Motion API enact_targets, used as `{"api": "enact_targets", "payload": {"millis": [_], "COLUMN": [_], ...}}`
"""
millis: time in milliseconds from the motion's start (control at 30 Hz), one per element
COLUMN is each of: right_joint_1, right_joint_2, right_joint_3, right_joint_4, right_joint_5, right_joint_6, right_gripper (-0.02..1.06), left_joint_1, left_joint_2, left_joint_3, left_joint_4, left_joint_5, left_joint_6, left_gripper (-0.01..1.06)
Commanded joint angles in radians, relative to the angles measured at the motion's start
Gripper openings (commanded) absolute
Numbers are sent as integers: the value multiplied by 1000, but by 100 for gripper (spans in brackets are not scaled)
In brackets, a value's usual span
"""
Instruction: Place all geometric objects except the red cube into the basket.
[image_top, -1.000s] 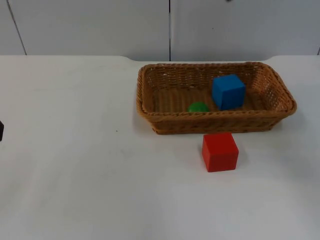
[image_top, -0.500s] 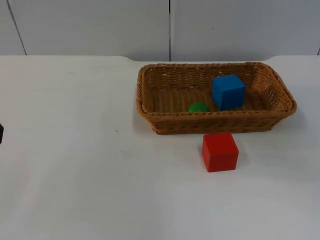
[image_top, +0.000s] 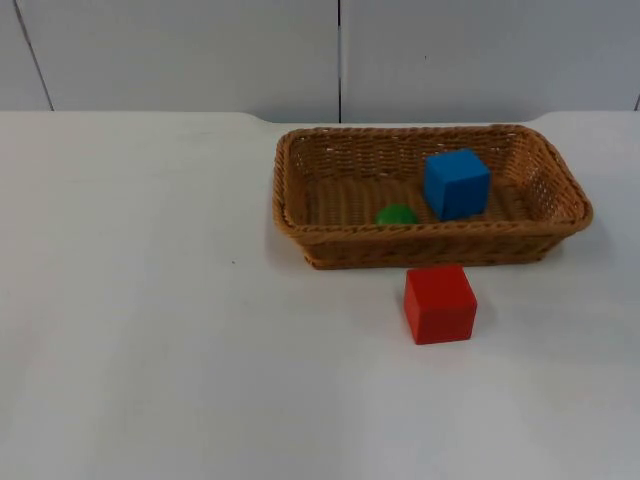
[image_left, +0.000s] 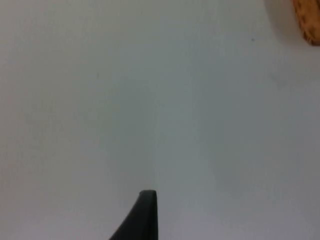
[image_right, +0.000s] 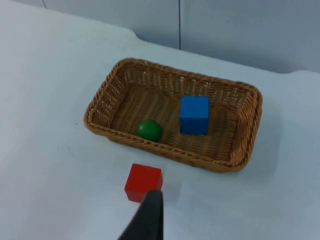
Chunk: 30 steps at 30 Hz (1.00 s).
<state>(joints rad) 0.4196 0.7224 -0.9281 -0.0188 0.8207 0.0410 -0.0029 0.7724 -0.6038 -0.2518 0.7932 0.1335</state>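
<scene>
Woven basket (image_top: 432, 232) set on the white surface (image_top: 150, 330), near the grey partition wall (image_top: 180, 50). Inside it, 2 items: blue cube (image_top: 457, 183) toward the far wall of the basket, green ball (image_top: 397, 214) against the near wall, just beside the cube (whether touching cannot be told). Red cube (image_top: 440, 303) on the surface outside the basket, just in front of the near wall, apart from it. Same layout from the right wrist: basket (image_right: 172, 150), blue cube (image_right: 194, 114), green ball (image_right: 149, 130), red cube (image_right: 143, 182), with 1 black fingertip of the right tool (image_right: 148, 220) above the surface; open or closed cannot be told. Left tool (image_left: 141, 217) over bare surface (image_left: 150, 100), a corner of the basket (image_left: 307, 20) well apart; state likewise impossible to tell.
</scene>
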Motion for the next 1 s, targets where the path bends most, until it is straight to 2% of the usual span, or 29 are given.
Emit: {"api": "enact_targets", "payload": {"millis": [0, 167, 633, 733, 833, 967], "right_joint_1": [-4, -4, -4, -4, -4, 0], "right_joint_2": [-116, -276, -654, -702, -722, -722], "right_joint_3": [48, 130, 346, 365, 392, 404], "right_joint_4": [6, 30, 27, 19, 19, 25], "right_joint_5": [26, 37, 227, 261, 280, 272], "right_joint_6": [-3, 8, -31, -33, -41, -57], "right_gripper": [85, 85, 85, 85, 85, 85], "left_joint_1": [4, 4, 4, 4, 4, 4], "left_joint_2": [-111, -293, -758, -772, -772, -772], "left_joint_3": [-1, 0, 0, 0, 2, 2], "left_joint_4": [-34, -28, -1, 12, 35, 109], "left_joint_5": [40, 65, 250, 269, 338, 354], "left_joint_6": [3, 3, 3, 3, 1, -8], "left_gripper": [97, 97, 97, 97, 97, 97]}}
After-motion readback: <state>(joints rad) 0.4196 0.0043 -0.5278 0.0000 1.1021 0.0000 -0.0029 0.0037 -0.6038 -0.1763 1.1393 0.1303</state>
